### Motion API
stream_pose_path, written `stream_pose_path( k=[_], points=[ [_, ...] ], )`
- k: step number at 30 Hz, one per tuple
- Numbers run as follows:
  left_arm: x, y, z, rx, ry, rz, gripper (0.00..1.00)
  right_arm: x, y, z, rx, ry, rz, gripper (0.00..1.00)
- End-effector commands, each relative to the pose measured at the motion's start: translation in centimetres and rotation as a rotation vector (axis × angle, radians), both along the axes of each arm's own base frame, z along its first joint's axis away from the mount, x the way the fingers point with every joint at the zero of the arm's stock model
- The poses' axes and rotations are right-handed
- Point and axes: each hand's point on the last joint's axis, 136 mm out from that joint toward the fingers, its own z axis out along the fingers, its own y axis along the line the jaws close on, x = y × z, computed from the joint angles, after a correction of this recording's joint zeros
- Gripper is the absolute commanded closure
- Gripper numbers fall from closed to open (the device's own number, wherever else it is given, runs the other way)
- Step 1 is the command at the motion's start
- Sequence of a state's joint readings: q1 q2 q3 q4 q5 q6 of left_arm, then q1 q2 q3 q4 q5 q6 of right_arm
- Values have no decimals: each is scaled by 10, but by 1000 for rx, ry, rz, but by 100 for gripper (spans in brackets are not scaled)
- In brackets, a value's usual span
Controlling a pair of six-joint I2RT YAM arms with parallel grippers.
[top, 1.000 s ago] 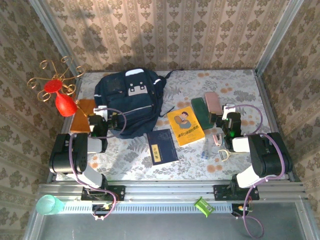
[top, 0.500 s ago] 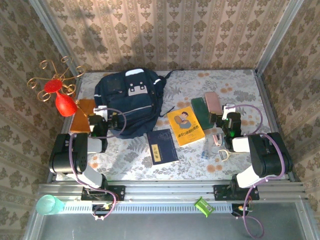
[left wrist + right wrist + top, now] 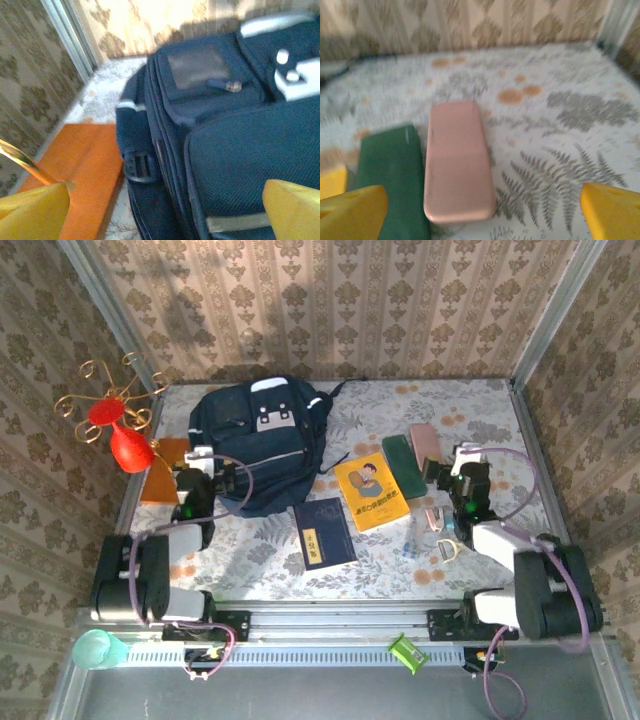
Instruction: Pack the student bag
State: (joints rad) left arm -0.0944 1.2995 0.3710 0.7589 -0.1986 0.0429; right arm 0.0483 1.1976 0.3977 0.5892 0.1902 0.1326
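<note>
The left end effector (image 3: 210, 472) is open wide. Its two yellow pads (image 3: 292, 210) stand far apart and hold nothing. Between them, in the left wrist view, you see the student bag (image 3: 262, 445). The end effector is just beside the bag's near left edge, and I cannot tell if it touches the cloth. The bag is big and dark blue, with white-grey patches and a thin pale stripe. It lies flat at the far left of the worktop (image 3: 400, 405), and its zips look shut. Left of the bag lies a flat orange thing (image 3: 160, 480), just beside the bag's side. A red vase (image 3: 128, 450) stands by the left wall.

The right end effector (image 3: 452, 468) is open wide too, and it is empty. It sits on the right side, well apart from the bag. Just in front of it lies a pink case (image 3: 457, 160), flat on the worktop. A green case (image 3: 395, 175) lies right beside the pink one, on its left. Further left are a yellow book (image 3: 370, 492) and a small dark blue book (image 3: 323, 532). Both books lie flat between the two arms, near the bag's right side.
</note>
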Motion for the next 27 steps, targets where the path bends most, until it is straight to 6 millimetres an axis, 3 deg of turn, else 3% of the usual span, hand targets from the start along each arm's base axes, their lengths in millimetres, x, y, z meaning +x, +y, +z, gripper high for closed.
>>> stream_pose_path(
  k=[1,3,7,9,12,14,20,23,27],
  points=[
    [-15,24,22,-107,57,168,0,-17,-13,13,116,20,-109,0],
    [-21,15,27,-198,101,131,0,-23,3,26,183,3,-32,0],
    [-29,-27,23,-393,175,-33,0,-31,38,39,337,10,108,5],
    [-32,-46,19,-462,240,-63,0,-30,65,37,359,84,171,8],
    [-28,-72,12,-420,362,-113,0,-21,117,35,301,214,258,8],
    [-21,-66,3,-362,436,-61,0,-9,157,37,300,274,342,9],
    [-10,-29,-21,-394,498,84,0,31,235,18,314,413,448,14],
    [-6,-17,-36,-471,528,110,0,54,260,6,351,433,469,14],
    [15,-29,-42,-534,566,48,4,91,283,-11,393,442,468,15]
  ],
)
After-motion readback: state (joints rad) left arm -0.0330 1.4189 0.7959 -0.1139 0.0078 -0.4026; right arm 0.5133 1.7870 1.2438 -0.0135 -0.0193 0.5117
